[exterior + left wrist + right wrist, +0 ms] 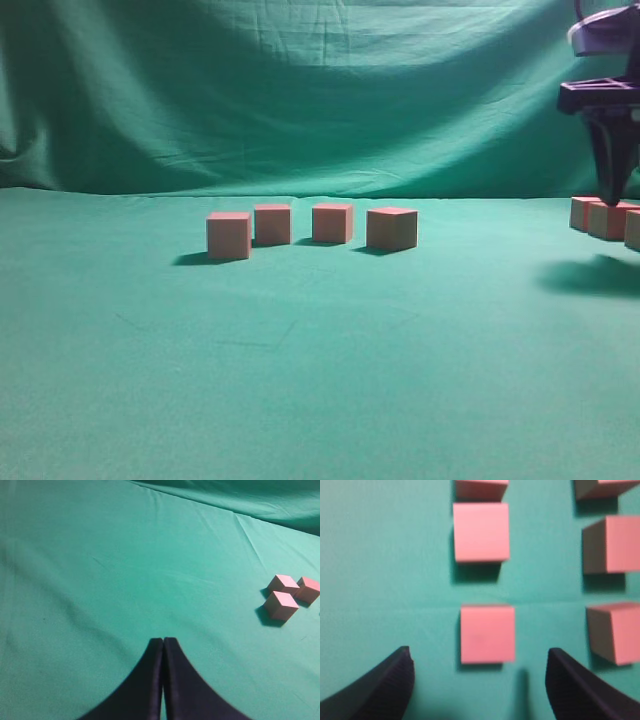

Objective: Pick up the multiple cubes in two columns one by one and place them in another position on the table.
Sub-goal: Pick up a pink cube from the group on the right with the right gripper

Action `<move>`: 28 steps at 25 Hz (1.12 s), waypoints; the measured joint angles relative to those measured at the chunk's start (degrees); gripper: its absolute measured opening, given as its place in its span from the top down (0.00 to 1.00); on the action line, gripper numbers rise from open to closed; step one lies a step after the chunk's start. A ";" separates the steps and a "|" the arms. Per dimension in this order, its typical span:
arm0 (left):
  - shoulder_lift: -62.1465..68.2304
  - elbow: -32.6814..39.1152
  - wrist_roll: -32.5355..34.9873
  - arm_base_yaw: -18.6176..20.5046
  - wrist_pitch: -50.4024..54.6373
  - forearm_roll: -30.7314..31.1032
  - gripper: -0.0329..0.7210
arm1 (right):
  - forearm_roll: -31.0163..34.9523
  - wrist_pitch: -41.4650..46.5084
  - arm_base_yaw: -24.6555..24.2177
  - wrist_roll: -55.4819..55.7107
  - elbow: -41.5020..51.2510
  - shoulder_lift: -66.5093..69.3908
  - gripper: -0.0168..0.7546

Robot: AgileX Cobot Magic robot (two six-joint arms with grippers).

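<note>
**Right gripper lining up over the near cube of the left column**

Ribbed black fingers (385, 685) of the right gripper (480, 685) are framing the wrist view, standing wide apart with nothing between them but cloth — the nearest cube (487, 633) is sitting just ahead of the gap, roughly centred on it. That spacing is probably deliberate: the jaws are wider than a cube, so they can drop on either side of it without nudging the neighbours.

Beyond it the cubes are lying in two columns on the table (385, 555). Three are showing in the left column, the farthest cut by the frame edge, and three in the right column (607, 545), partly cropped. Gaps between them are leaving room for a finger.

From the exterior view the right gripper (612, 195) is hanging over that group at the far right, where only three cubes (606, 220) are peeking into frame. Four placed cubes (310, 228) are standing in a loose row mid-table, well apart from the columns — presumably the drop-off spot.

Left gripper (163, 642) is hovering over bare cloth, fingers pressed together and holding nothing; three of the row's cubes (287, 592) are showing at its right.
</note>
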 joint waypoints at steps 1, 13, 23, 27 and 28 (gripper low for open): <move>0.00 0.00 0.00 0.00 0.00 0.00 0.96 | 0.00 -0.22 0.00 -0.08 -0.64 0.92 0.29; 0.00 0.00 0.00 0.00 0.00 0.00 0.96 | -1.06 -2.41 0.00 -0.08 -2.70 6.08 0.38; 0.00 0.00 0.00 0.00 0.00 0.00 0.96 | -1.45 -1.55 0.00 -0.08 -2.80 6.08 0.63; 0.00 0.00 0.00 0.00 0.00 0.00 0.96 | -1.34 1.47 0.00 -0.08 -2.80 4.92 0.63; 0.00 0.00 0.00 0.00 0.00 0.00 0.96 | -1.23 2.60 0.00 -0.08 -2.80 4.07 0.63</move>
